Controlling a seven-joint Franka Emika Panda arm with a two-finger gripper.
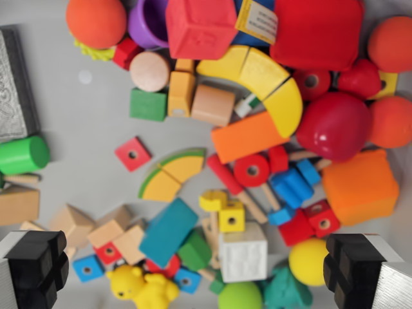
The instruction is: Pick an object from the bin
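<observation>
Dozens of toy blocks crowd the grey bin floor (84, 141), none lifted yet. Both tool (206, 270) fingers sit wide apart at the lower corners, holding nothing. Directly between them lies the white cube (243, 252) — a fair choice, though hemmed in by neighbours — so descend straight and close squarely on its flat sides.
</observation>
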